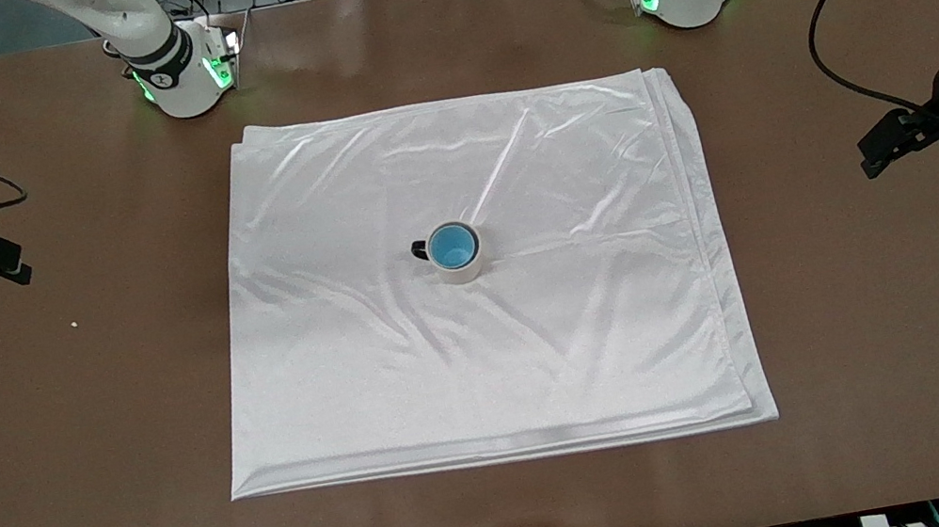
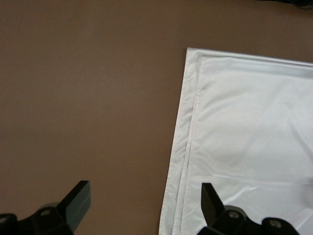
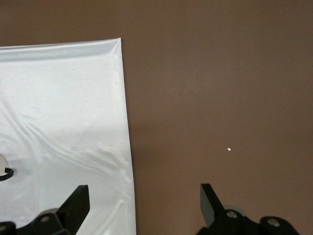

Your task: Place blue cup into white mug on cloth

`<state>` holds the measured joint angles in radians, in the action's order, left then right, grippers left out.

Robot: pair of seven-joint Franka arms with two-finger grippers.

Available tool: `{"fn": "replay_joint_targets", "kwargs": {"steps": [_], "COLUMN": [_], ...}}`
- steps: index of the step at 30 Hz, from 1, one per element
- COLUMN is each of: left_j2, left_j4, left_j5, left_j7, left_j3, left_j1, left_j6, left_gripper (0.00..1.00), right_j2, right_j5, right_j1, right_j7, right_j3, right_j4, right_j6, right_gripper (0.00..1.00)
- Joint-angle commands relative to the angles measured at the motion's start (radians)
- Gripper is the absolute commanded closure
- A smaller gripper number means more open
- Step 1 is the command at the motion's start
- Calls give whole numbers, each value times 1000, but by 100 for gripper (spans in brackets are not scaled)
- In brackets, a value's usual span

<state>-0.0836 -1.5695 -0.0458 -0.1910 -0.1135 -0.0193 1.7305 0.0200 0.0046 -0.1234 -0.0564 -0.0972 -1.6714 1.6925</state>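
The blue cup sits upright inside the white mug, whose black handle points toward the right arm's end of the table. The mug stands near the middle of the wrinkled white cloth. My left gripper hangs open and empty over the bare table beside the cloth's edge, well away from the mug. At the other end, my right gripper is open and empty beside the cloth's other edge. In the wrist views, the left gripper and right gripper have nothing between their fingers.
The brown table surrounds the cloth on every side. A small white crumb lies toward the right arm's end. A black cable loops above the table near the left arm. Both arm bases stand along the table's back edge.
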Motion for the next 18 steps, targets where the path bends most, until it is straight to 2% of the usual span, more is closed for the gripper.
{"fn": "replay_joint_targets", "kwargs": {"steps": [1, 18], "left_j2": [65, 127], "left_j4": [-79, -124], "left_j5": [34, 63], "left_j7": [77, 91], "left_j3": [2, -8], "left_j1": [-19, -31], "left_j6": [20, 14], "left_gripper": [0, 0], "right_j2": [3, 3], "right_j5": [-8, -6], "right_j1": [-16, -19], "right_j7": [-10, -11], "right_j3": [-10, -9], "right_j4": [13, 9], "right_j6": [-17, -16], "right_gripper": [0, 0]}}
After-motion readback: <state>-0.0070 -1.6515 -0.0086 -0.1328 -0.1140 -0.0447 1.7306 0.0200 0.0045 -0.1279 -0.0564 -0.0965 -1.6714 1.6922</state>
